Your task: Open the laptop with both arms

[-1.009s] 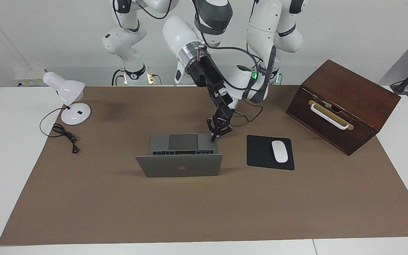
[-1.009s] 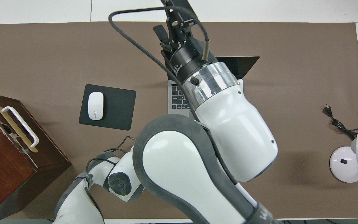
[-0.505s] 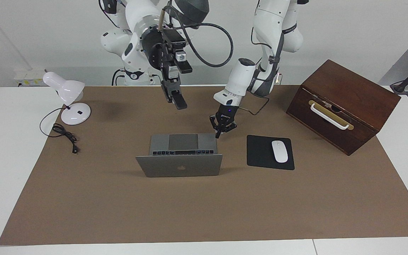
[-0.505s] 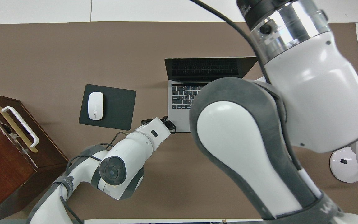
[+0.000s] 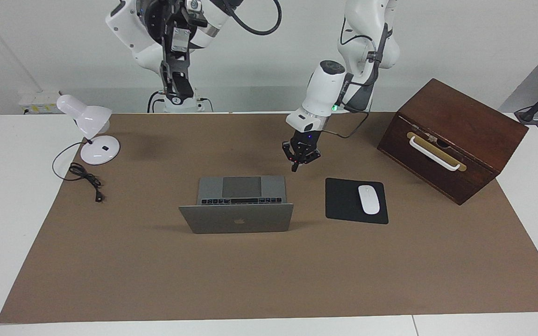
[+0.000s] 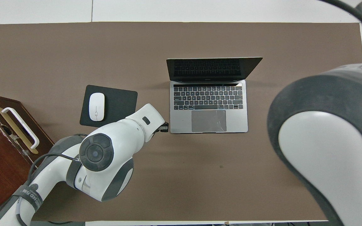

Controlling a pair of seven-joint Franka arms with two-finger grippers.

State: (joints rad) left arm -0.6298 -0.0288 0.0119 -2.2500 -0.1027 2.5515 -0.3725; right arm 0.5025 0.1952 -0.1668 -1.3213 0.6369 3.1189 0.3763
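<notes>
The silver-grey laptop [image 5: 236, 218] stands open in the middle of the brown mat, its lid upright with the logo facing away from the robots. The overhead view shows the laptop's [image 6: 208, 106] black keys and grey trackpad. My left gripper [image 5: 295, 169] hangs shut and empty well above the mat, beside the laptop's base corner at the left arm's end, not touching it. In the overhead view only a bit of the left gripper [image 6: 164, 127] shows past its wrist. My right gripper [image 5: 179, 88] is raised high over the mat's edge at the robots' end, roughly level.
A black mouse pad [image 5: 343, 203] with a white mouse [image 5: 368, 199] lies beside the laptop toward the left arm's end. A brown wooden box [image 5: 456, 135] with a white handle stands at that end. A white desk lamp [image 5: 92, 130] and its cord [image 5: 84, 177] sit at the right arm's end.
My right arm has swung up and away from the laptop toward its own base. My left gripper has lifted off the laptop's base corner and drifted slightly toward the mouse pad. The lid stays open.
</notes>
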